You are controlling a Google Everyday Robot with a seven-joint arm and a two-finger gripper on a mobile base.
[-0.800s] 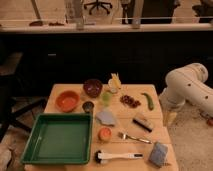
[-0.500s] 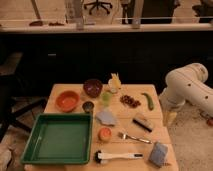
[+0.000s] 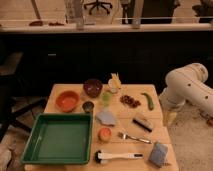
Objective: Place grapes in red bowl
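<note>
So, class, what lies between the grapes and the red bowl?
Camera view: a small dark cup and a pale green cup lie between them; the gripper hangs right of the table.

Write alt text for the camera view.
Grapes lie on a wooden table, well right of the empty red bowl. The gripper hangs beside the table's right edge, touching neither. A green tray sits front left.

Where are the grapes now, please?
Camera view: the grapes lie on the table's right side, left of the green pepper; the gripper hangs off its right edge.
</note>
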